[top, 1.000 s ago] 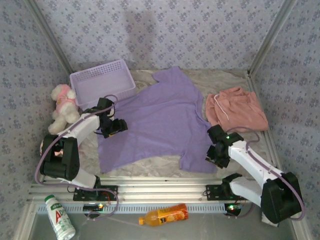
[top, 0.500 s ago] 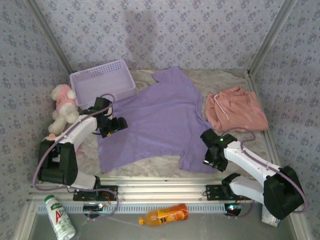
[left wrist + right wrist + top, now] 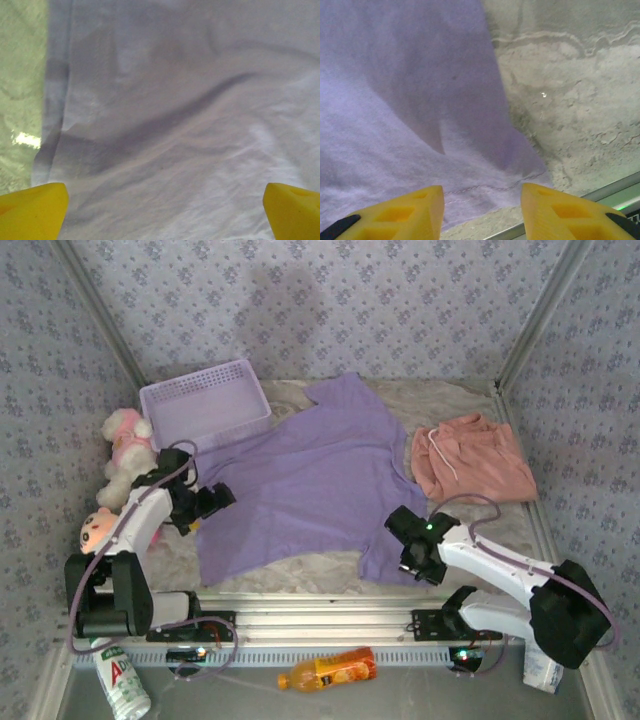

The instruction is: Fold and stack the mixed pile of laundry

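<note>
Top external: left hand [image 3: 218, 500] and right hand [image 3: 415, 560] (both open, empty) are over the T-shirt [image 3: 310, 480], the left one having slid leftward.

We count two soft cloth garments: one large lavender-purple T-shirt [image 3: 310, 480] and one smaller salmon-pink garment with a white drawstring [image 3: 475, 460]. There is one lavender plastic mesh basket [image 3: 200, 410]. We see two toys, a white plush toy [image 3: 125, 455] and a pink-faced plush toy [image 3: 97, 528], and three bottles, two white bottles and an orange drink bottle [image 3: 330, 669].

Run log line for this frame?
left gripper open, over T-shirt left edge | right gripper open, over T-shirt near-right corner | pink garment apart, untouched
</note>
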Robot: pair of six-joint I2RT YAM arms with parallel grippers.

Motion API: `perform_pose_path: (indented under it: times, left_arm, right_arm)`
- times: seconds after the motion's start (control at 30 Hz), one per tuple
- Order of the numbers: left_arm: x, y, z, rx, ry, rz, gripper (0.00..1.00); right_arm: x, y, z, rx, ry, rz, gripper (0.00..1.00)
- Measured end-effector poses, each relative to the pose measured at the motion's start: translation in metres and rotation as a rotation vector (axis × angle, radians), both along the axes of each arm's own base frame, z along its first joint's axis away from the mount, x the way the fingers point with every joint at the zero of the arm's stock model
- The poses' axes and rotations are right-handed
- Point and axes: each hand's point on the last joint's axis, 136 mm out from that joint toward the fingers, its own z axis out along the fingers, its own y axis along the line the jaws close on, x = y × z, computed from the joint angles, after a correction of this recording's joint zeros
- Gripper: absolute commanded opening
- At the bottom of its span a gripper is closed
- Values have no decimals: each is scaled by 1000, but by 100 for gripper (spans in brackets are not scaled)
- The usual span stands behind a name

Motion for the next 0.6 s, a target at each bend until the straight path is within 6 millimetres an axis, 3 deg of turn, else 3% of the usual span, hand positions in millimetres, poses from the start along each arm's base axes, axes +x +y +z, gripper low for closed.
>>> perform_pose_path:
  times: [0.33,0.5,0.53,0.6]
  left_arm:
    - [-5,2,-7,-13,33,21,100]
    - [-8,14,-13,-33,47,84,99]
    - [-9,16,-14,-39,54,99,99]
    - [-14,21,-15,-56,75,130,99]
  right_arm:
    - [-4,11,-22,90,3,-33,48]
    - [1,14,-22,122,-28,-59,7]
    - [3,15,-20,130,-38,-68,1]
    - [7,16,-17,145,-55,-75,0]
